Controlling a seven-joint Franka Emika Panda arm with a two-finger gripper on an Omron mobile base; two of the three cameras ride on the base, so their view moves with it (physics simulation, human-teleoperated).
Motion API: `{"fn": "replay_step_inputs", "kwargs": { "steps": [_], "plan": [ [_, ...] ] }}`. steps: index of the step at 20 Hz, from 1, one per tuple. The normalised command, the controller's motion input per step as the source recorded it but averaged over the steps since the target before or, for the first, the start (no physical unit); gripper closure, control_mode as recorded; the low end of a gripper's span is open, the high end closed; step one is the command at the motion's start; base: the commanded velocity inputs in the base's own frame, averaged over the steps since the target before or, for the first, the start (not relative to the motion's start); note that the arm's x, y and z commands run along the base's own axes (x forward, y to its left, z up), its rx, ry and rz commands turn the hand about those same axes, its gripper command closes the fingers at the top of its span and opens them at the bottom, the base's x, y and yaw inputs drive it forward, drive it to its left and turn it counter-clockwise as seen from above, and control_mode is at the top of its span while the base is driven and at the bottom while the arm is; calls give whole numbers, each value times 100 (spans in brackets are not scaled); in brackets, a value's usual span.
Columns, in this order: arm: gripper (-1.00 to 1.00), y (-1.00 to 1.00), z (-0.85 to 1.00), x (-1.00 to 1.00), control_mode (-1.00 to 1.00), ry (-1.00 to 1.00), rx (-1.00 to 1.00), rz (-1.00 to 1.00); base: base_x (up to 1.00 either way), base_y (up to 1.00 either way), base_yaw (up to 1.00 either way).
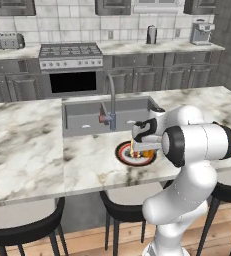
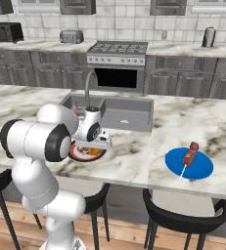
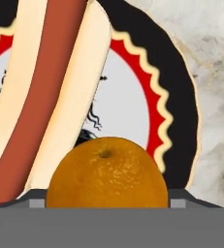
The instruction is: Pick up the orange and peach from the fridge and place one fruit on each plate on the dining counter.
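tool (image 1: 141, 148): low over the red-ringed plate, its tips flanking the orange; whether it grips or has let go, I cannot tell
orange (image 3: 106, 173): on the red-ringed plate's dark rim, beside the hot dog
red-ringed plate (image 3: 180, 92): on the surface (image 1: 27, 150), just in front of the sink
hot dog (image 3: 50, 92): lying across that plate
blue plate (image 2: 202, 168): well right of the sink, bearing a skewer (image 2: 189, 156)
sink (image 2: 129, 110): inset in the surface

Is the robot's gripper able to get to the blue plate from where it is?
Probably yes. The gripper hovers over the red-ringed plate with the orange, and only bare dining counter lies between it and the blue plate, though that is a long stretch.
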Motion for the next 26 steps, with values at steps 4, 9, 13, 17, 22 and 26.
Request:
{"fn": "replay_step_inputs", "kwargs": {
  "steps": [4,9,13,17,22,26],
  "plan": [
    [-100,0,0,0,-100,0,0,0,0,0,0],
    [-100,0,12,-10,-100,0,0,0,0,0,0],
    [-100,0,51,-49,-100,-4,0,0,0,0,0],
    [-100,0,82,-93,-100,-13,0,0,0,0,0],
    [-100,13,82,-100,-100,-2,0,1,0,0,0],
    [-100,27,74,-100,-100,0,0,0,0,0,0]
  ]
}}
